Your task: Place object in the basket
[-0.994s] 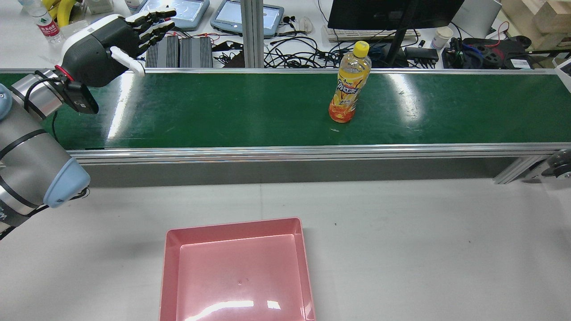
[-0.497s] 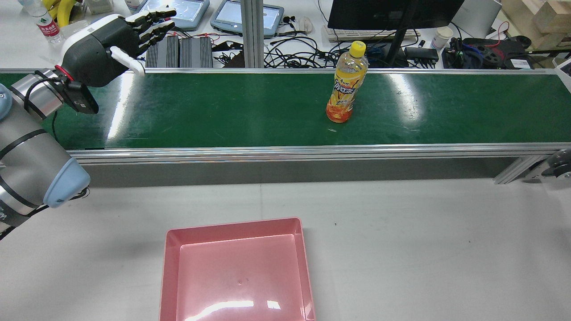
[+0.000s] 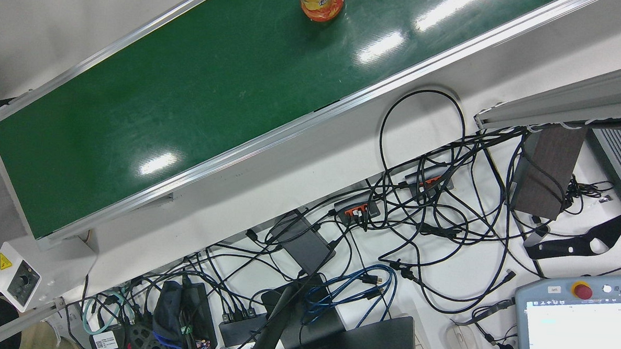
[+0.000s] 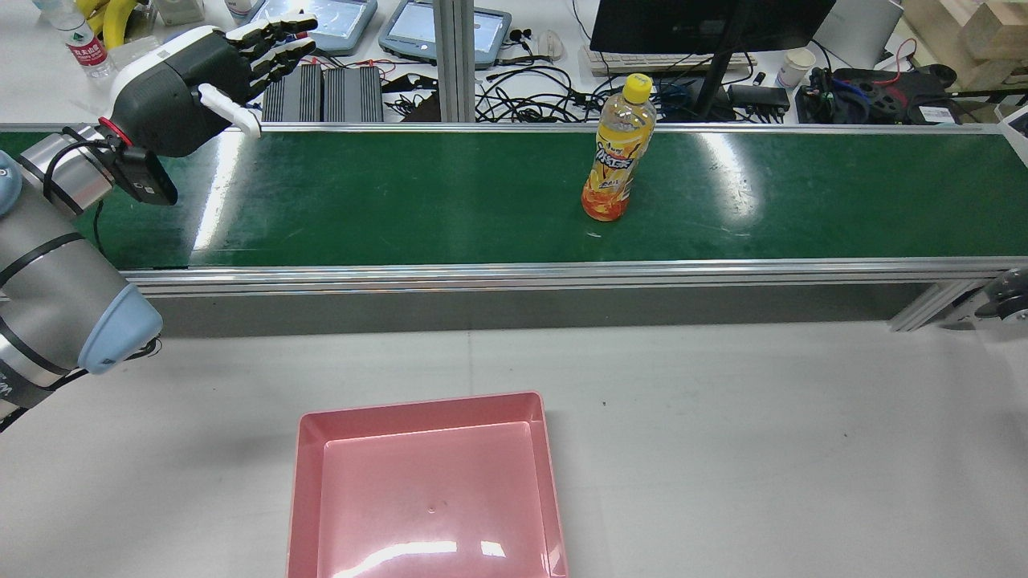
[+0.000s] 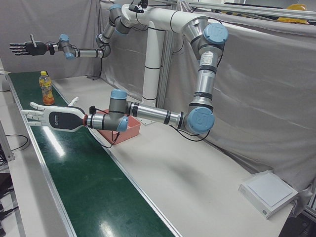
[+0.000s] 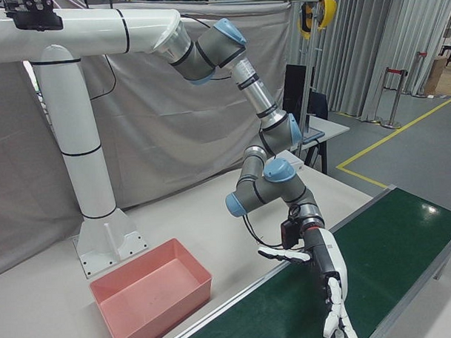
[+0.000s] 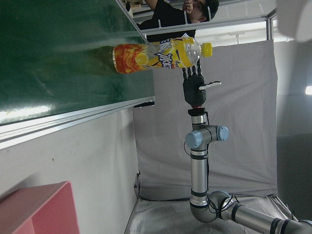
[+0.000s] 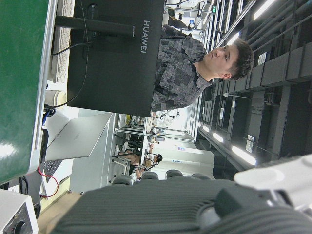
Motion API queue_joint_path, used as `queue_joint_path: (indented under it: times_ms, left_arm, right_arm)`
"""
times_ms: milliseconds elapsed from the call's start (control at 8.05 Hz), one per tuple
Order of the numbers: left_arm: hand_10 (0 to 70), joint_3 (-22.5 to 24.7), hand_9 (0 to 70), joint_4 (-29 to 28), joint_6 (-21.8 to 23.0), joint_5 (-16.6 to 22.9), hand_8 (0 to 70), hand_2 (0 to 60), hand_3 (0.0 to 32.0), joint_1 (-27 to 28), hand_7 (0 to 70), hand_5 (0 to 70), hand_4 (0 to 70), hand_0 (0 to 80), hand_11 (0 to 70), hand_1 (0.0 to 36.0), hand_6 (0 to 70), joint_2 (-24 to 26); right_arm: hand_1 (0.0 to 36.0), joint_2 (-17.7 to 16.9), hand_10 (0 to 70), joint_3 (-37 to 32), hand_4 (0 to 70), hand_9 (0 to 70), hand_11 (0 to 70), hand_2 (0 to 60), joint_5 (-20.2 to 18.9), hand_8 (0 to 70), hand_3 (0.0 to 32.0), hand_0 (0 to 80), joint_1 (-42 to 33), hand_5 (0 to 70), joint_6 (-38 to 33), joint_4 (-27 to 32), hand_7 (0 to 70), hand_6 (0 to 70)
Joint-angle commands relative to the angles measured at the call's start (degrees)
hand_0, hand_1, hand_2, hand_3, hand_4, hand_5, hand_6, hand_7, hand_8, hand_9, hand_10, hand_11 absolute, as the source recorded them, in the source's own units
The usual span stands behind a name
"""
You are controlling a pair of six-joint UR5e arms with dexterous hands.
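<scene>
The green belt [image 4: 450,201] carried an upright bottle [image 4: 614,164]. Both the left hand [image 4: 201,76] and the right hand [image 5: 27,48] were spread, holding nothing. The rear, left-front, right-front and left hand views showed the pink basket [image 4: 309,482].

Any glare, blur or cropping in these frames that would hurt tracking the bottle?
Rear view: ceiling-light streaks glare on the green belt and in the pink basket, but the bottle is sharp. Front view: bright patches on the belt, and the bottle is cut off by the top edge. Left hand view: picture lies sideways, bottle clear. Right hand view: near foreground blurred, no bottle.
</scene>
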State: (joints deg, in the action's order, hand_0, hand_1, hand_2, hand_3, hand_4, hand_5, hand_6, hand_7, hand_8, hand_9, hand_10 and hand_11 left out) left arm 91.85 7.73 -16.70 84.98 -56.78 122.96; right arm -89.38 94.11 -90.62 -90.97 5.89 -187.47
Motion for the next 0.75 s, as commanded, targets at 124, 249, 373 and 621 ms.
queue_joint_path:
  times_ms: [124, 249, 373, 621]
  left_arm:
    - [1.3, -0.1, 9.7, 0.0, 0.0, -0.1, 7.3, 0.0, 1.2, 0.5, 1.2, 16.6, 13.3, 60.2, 3.2, 2.9, 1.2, 0.1]
    - [1.0, -0.1, 9.5, 0.0, 0.0, -0.1, 7.1, 0.0, 1.4, 0.9, 1.2, 16.5, 13.4, 60.2, 2.7, 2.8, 1.1, 0.1]
    - [1.0, -0.2, 9.6, 0.0, 0.0, -0.1, 7.2, 0.0, 1.4, 0.9, 1.1, 16.9, 13.4, 59.7, 2.8, 2.5, 1.1, 0.0]
    - [0.8, -0.3, 9.4, 1.5, -1.7, -0.1, 7.1, 0.0, 1.4, 0.7, 1.1, 17.0, 13.4, 59.9, 2.4, 2.5, 1.0, 0.1]
  right_arm:
    - [0.0, 0.0, 0.0, -0.1, 0.0, 0.0, 0.0, 0.0, 0.0, 0.0, 0.0, 0.0, 0.0, 0.0, 0.0, 0.0, 0.0, 0.0]
    - [0.0, 0.0, 0.0, -0.1, 0.0, 0.0, 0.0, 0.0, 0.0, 0.0, 0.0, 0.0, 0.0, 0.0, 0.0, 0.0, 0.0, 0.0]
    - [0.0, 0.0, 0.0, -0.1, 0.0, 0.0, 0.0, 0.0, 0.0, 0.0, 0.0, 0.0, 0.1, 0.0, 0.0, 0.0, 0.0, 0.0]
    - [0.0, 0.0, 0.0, -0.1, 0.0, 0.0, 0.0, 0.0, 0.0, 0.0, 0.0, 0.0, 0.0, 0.0, 0.0, 0.0, 0.0, 0.0]
